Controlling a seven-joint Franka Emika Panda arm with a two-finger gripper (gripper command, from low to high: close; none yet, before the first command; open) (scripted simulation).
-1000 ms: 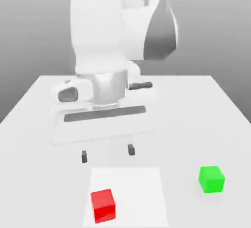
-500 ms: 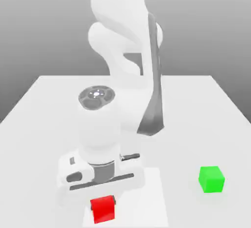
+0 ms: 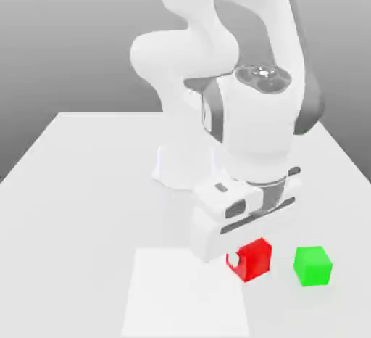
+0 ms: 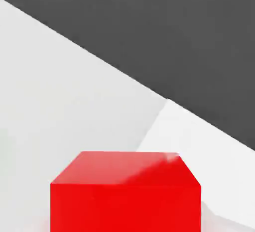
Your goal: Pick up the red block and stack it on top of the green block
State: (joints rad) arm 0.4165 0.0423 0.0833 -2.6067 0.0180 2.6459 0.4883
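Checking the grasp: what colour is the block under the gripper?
Bright red block, plain and unmarked; clearest in the hand view.

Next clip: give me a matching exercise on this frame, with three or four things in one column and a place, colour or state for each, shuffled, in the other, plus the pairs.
Things:
1. red block
2. green block
3. gripper
4. lighter square patch on the table

Descriptions:
A. resting on the table at the exterior view's right, nothing on top of it
B. shut on a cube
C. flat and bare, near the front edge
D. clamped under the hand, beside the other cube, not over it

Pairs: 1-D, 2-A, 3-B, 4-C
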